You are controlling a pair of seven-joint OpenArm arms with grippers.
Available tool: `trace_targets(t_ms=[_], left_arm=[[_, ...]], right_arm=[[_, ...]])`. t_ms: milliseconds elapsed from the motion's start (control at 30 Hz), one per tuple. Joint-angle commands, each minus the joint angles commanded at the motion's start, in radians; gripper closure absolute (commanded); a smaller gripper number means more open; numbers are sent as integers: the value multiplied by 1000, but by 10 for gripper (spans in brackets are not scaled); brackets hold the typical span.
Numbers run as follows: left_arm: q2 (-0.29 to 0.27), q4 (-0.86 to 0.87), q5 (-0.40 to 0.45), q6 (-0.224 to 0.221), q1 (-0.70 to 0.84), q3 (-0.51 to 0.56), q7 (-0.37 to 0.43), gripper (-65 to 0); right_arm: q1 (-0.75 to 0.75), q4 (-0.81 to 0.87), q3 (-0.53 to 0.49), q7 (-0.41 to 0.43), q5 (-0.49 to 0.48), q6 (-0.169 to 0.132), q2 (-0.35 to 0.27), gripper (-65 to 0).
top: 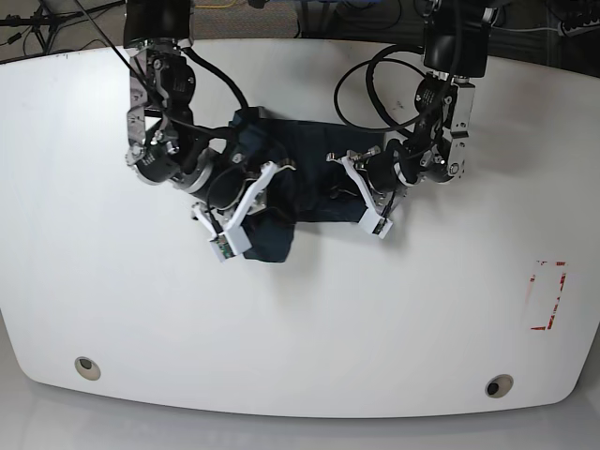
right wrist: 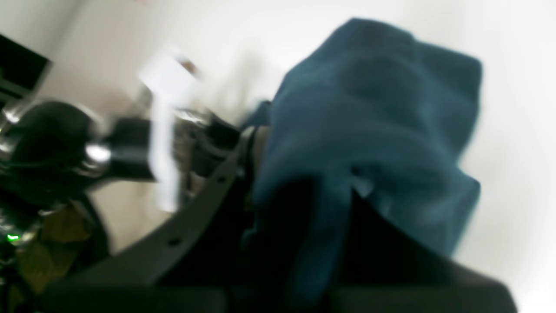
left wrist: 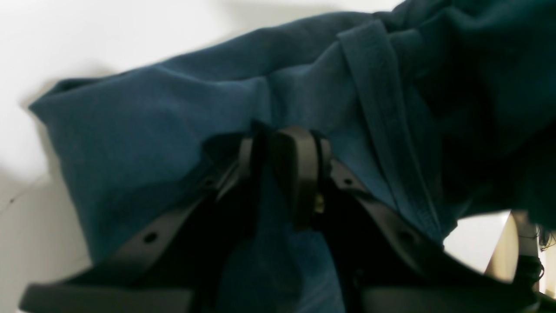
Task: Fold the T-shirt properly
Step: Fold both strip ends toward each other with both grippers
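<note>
Gripping opposite ends of a bunched dark navy-blue T-shirt (top: 300,192), two robot arms lean in over a white table (top: 394,319). The garment lies crumpled near the middle of the tabletop toward its far edge, one dark fold hanging toward the near side below the arm on the left of the base view. In the left wrist view, the left gripper (left wrist: 284,150) has its dark fingers (left wrist: 304,165) pressed close together with a pinch of blue cloth caught between them; a stitched hem band (left wrist: 382,130) runs diagonally past on the right, and the fabric drapes over the white surface behind. The right wrist view is blurred: the right gripper (right wrist: 299,174) is wrapped in blue cloth that mounds above it and covers one finger, and the cloth appears clamped, though how far the jaws have closed cannot be read. A red rectangular mark (top: 548,297) sits near the table's right edge, and two round holes (top: 86,367) lie along its near edge.
</note>
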State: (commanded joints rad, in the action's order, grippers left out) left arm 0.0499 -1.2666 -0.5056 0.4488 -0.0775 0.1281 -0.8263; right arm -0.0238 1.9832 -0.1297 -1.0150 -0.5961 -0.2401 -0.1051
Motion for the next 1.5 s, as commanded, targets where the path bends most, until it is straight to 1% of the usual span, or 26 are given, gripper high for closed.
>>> trace_targets(t_ms=[67,100,200,367,567,633,667,700,767,800,833,867,933,967,1000,1067,1300,1400,1500], left_arm=[[0,0,-2,0,0,0,0,-118],[3,0,-2,0,0,0,0,-118],[8,-2,-2,0,0,-2,0,-119],[9,-6,-3,0,0,-2,0,-119],[11,-8,-3,0,0,-2,0,-121],[11,-9,-5,2,0,-2,0,-121],[11,-9,-5,2,0,-2,0,-121],[11,-9,-6,2,0,-2,0,-121],[9,-9,-6,2,-2,-2,0,-129],[9,-9,-6,2,-2,-2,0,-140],[8,-9,-6,2,-3,-2,0,-172],[6,-9,-6,2,-8,-2,2,-204],[5,-9,-6,2,-15,-3,2,-265],[3,-9,-6,2,-18,-3,2,-292],[3,-9,-6,2,-18,-3,2,-319],[3,-11,-6,2,-21,-3,2,-340],[3,-95,-8,6,-35,-61,-2,-344],[2,-138,-8,6,-35,-69,-2,-344],[2,-173,-8,8,-35,-71,-2,-344]], right_arm=[[0,0,-41,3,60,2,12,-13],[2,0,-72,8,106,2,21,-13],[9,0,-127,8,192,2,32,-13],[29,-2,-184,9,262,3,34,-13],[35,-3,-198,9,308,3,37,-17],[35,-3,-195,9,316,5,46,-41],[35,-3,-192,9,324,5,52,-84],[35,-3,-190,9,325,5,54,-106],[34,-3,-190,11,345,5,58,-205],[34,-3,-190,11,351,5,58,-239],[34,-3,-192,11,364,6,68,-298],[34,-2,-192,11,373,6,72,-338],[34,-2,-192,14,387,6,80,-388],[34,-2,-192,20,388,6,83,-403],[35,-2,-192,31,388,6,83,-409],[38,-2,-192,49,382,6,83,-409],[51,5,-184,66,382,6,83,-407],[51,15,-166,66,382,-5,83,-407],[51,31,-160,66,382,-5,83,-407]])
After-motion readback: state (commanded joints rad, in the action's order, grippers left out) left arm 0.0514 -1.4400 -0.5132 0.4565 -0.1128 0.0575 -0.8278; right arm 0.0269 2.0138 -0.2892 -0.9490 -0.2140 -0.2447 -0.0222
